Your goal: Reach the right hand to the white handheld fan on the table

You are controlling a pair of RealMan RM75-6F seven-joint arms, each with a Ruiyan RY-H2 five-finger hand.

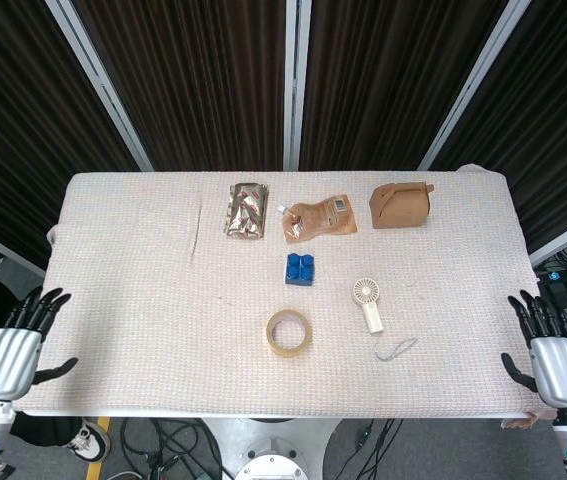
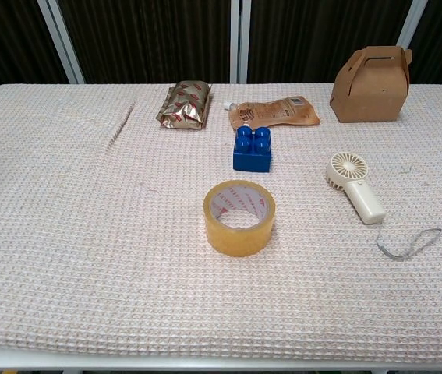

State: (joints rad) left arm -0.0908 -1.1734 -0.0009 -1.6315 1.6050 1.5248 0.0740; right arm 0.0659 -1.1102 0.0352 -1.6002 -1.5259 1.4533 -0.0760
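The white handheld fan (image 1: 368,304) lies flat right of centre on the table (image 1: 123,300), head toward the top of the frame, its grey wrist loop (image 1: 395,349) trailing below. It looks light, rigid and smooth-sided, best taken around the handle. The right hand (image 1: 548,352) hangs empty with fingers spread at the lower right edge, well apart from it.

Head cam looked steeply down from high up, chest cam sat low and closer, both shared the white waffle-weave tablecloth (image 1: 143,300) (image 2: 88,234).
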